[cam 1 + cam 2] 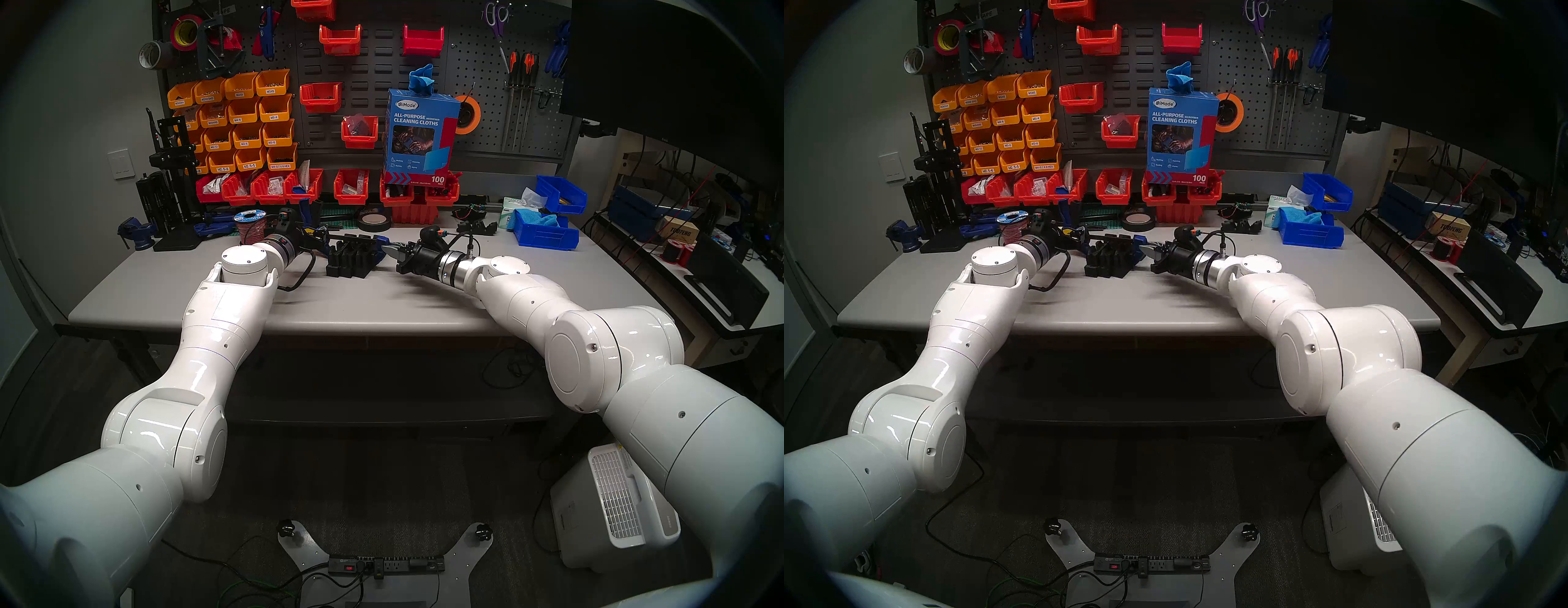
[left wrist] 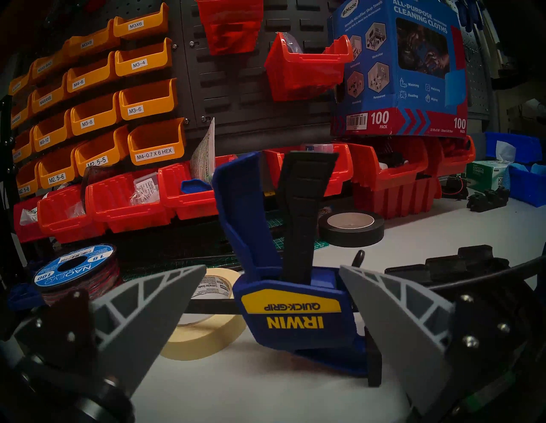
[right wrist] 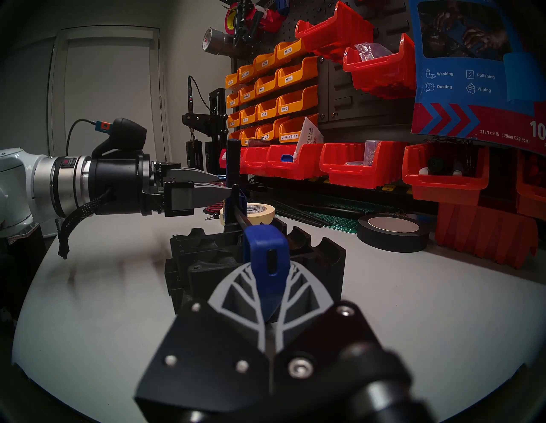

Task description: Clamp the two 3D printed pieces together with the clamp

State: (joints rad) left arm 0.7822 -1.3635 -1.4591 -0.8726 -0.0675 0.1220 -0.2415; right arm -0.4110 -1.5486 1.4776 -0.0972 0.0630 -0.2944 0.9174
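Observation:
The two 3D printed pieces [image 1: 350, 259] [image 3: 266, 245], black and blocky, sit side by side in the middle of the grey table [image 1: 339, 305]. Over them lies the blue clamp [image 2: 295, 316]. Its label is upside down, and its handle and black trigger point upward. My left gripper [image 2: 272, 267] [image 1: 316, 242] is open, with a finger on each side of the clamp's trigger body. The thin black bar runs across the pieces to the blue end jaw [image 3: 266, 257]. My right gripper [image 3: 270, 274] [image 1: 388, 250] is shut on that end jaw.
A black tape roll [image 2: 351, 227] and a masking tape roll [image 2: 206, 325] lie just behind the clamp, and a wire spool [image 2: 76, 265] stands to the left. Red bins [image 1: 352, 187] line the back. Blue bins [image 1: 547, 233] stand at right, a small vise [image 1: 135, 233] at far left.

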